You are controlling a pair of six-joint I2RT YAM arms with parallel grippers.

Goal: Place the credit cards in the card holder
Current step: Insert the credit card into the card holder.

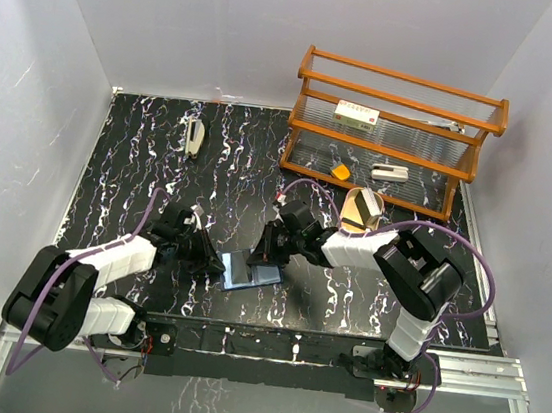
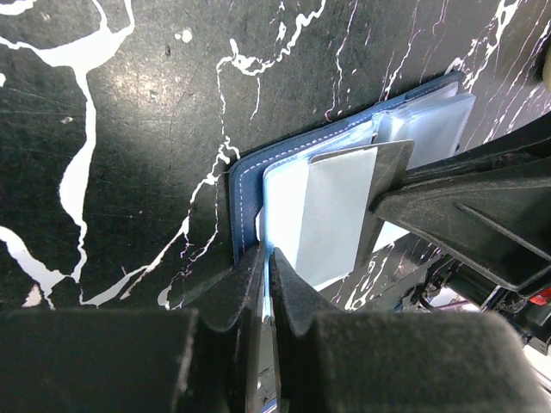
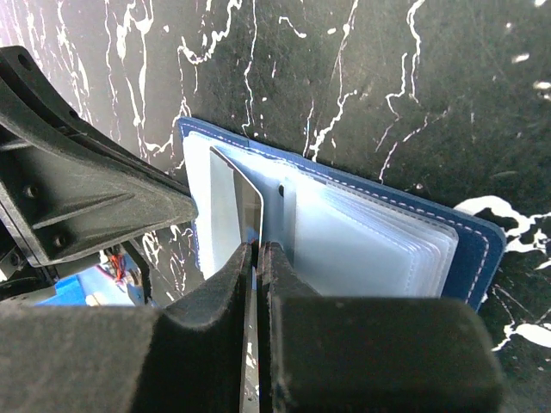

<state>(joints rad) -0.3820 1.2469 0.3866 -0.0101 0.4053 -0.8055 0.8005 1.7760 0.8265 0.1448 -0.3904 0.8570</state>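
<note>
The navy card holder [image 1: 253,272] lies open on the black marbled table between my two arms, its pale clear sleeves [image 3: 379,249] fanned out. My left gripper [image 2: 267,255] is shut on the near edge of a pale inner sleeve of the card holder [image 2: 245,194]. My right gripper [image 3: 258,249] is shut on a grey credit card [image 3: 234,202], which stands on edge with its far end down among the sleeves at the holder's left side. In the left wrist view that credit card [image 2: 331,215] slants over the pale lining, with the right gripper's fingers [image 2: 448,206] behind it.
A gold oval tray [image 1: 361,209] sits behind the right arm. Beyond it stands a wooden shelf rack [image 1: 396,131] with a white box, an orange piece and a white object on it. A small white object [image 1: 195,138] lies at the back left. White walls enclose the table.
</note>
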